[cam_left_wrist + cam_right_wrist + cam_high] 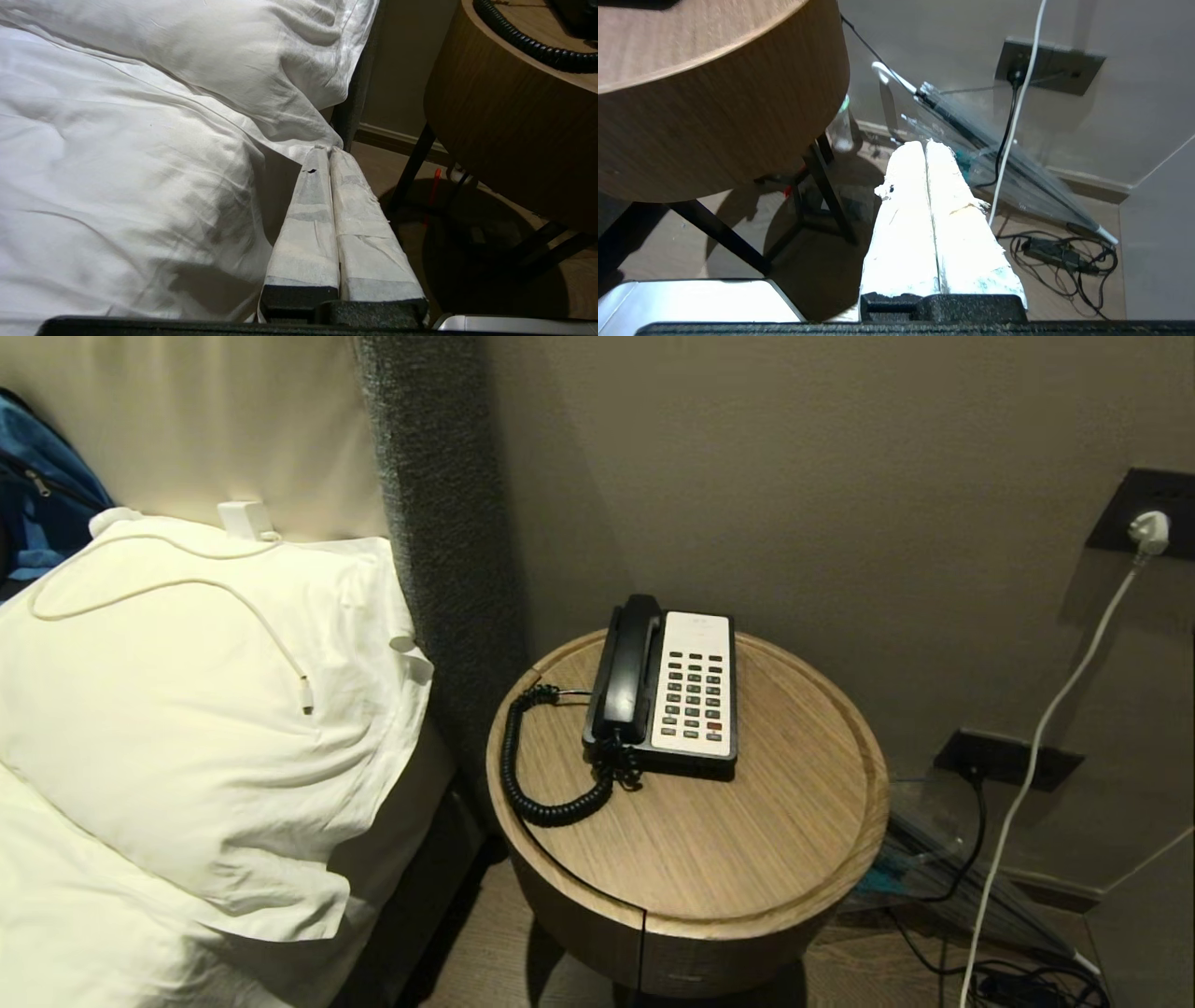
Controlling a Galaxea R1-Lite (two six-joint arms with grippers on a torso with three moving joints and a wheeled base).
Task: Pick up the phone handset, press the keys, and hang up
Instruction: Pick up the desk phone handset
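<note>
Here, a round wooden bedside table (747, 859) stands against a beige wall, just beside a bed. On its top sits a black desk phone (695, 761). The phone handset (624, 672) lies in its cradle along the phone's left side, glossy black and curved. Its black coiled cord (527, 775) loops out from the near end of the handset, sweeps along the table's left edge and curls back toward the phone. To the right of the handset, the keys (694, 695) form rows of small dark buttons on a white faceplate, with one red button near the lower right corner.

Neither arm appears in the head view. The left gripper (327, 149) hangs low between the bed and the table, its two white-wrapped fingers pressed together with nothing between them. White bed linen (117, 177) fills the space next to it. The right gripper (926, 142) also hangs low, near the table's dark legs, with its white-wrapped fingers pressed together and holding nothing.

A white pillow (205, 728) rests left of the table, with a white charging cable (168, 588) lying across it. Right of the table, a folded clear umbrella (1008, 172) leans at the wall, and a white cord (1055, 709) runs up to a wall socket (1148, 509).
</note>
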